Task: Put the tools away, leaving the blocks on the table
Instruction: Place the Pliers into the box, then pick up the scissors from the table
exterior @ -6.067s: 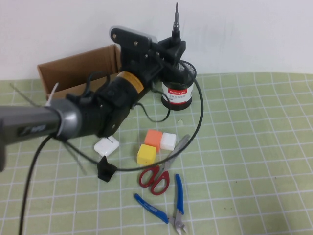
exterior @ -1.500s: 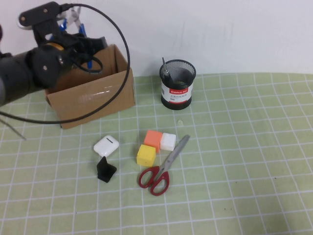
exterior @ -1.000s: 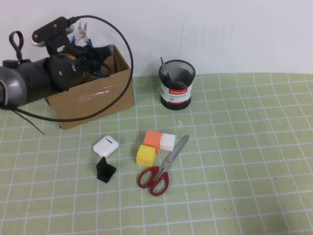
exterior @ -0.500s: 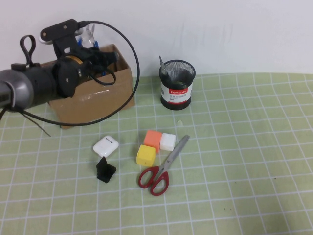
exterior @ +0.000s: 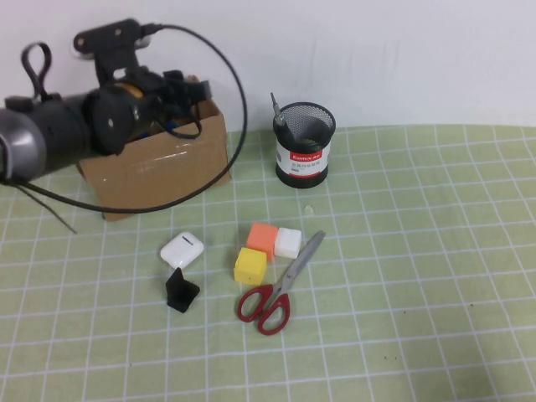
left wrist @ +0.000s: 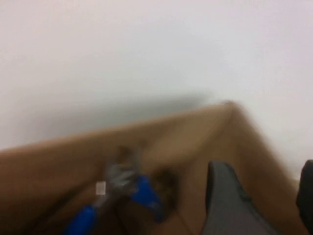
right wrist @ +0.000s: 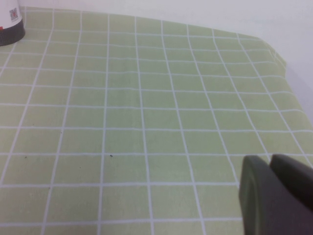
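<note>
My left gripper (exterior: 188,90) hangs open and empty over the cardboard box (exterior: 159,172) at the back left. In the left wrist view its gripper (left wrist: 264,171) stands apart from the blue-handled pliers (left wrist: 117,196), which lie inside the box (left wrist: 195,132). The black-handled screwdriver (exterior: 277,111) stands in the black mesh cup (exterior: 304,149). The red-handled scissors (exterior: 276,289) lie on the green mat (exterior: 419,251). The orange block (exterior: 262,238), white block (exterior: 288,242) and yellow block (exterior: 249,265) sit together just behind them. My right gripper (right wrist: 270,160) is shut, well above bare mat, and is out of the high view.
A white earbud case (exterior: 182,249) and a small black angled piece (exterior: 180,292) lie left of the blocks. The left arm's black cable loops over the box. The mesh cup's base (right wrist: 10,24) shows at the corner of the right wrist view.
My left gripper has moved left and down over the box and let go of the pliers, which now lie inside it. Nothing else on the mat has moved.
</note>
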